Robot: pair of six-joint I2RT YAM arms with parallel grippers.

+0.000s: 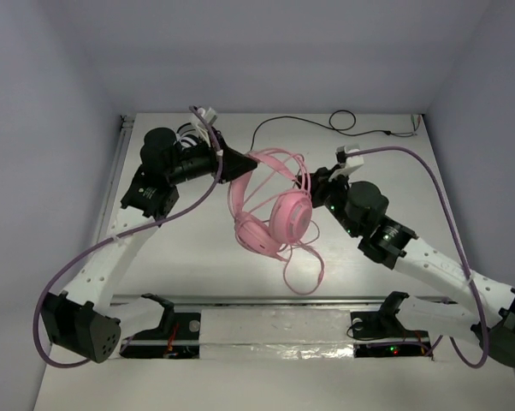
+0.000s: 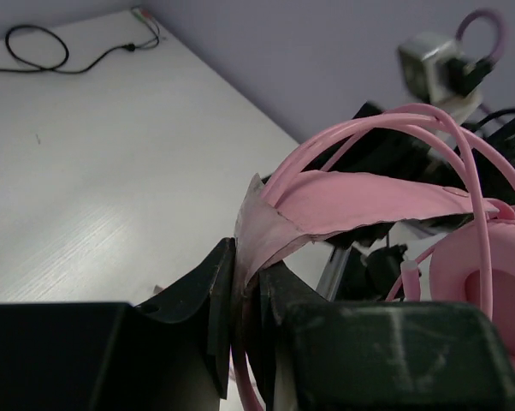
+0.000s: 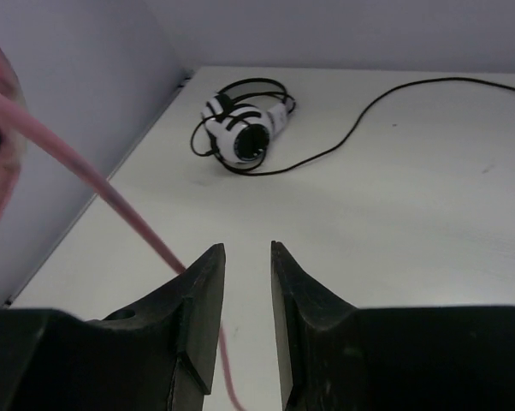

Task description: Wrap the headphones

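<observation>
My left gripper pinches the headphones, and their cable runs just beside my open, empty right gripper.

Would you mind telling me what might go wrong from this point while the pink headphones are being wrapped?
1. The left gripper pinches only a thin edge of the headband of the headphones; a hard tug could pull it free.
2. The pink cable runs outside the open right gripper, so closing now would likely miss it.
3. The slack cable loop below the earcup may snag or unwind.
</observation>
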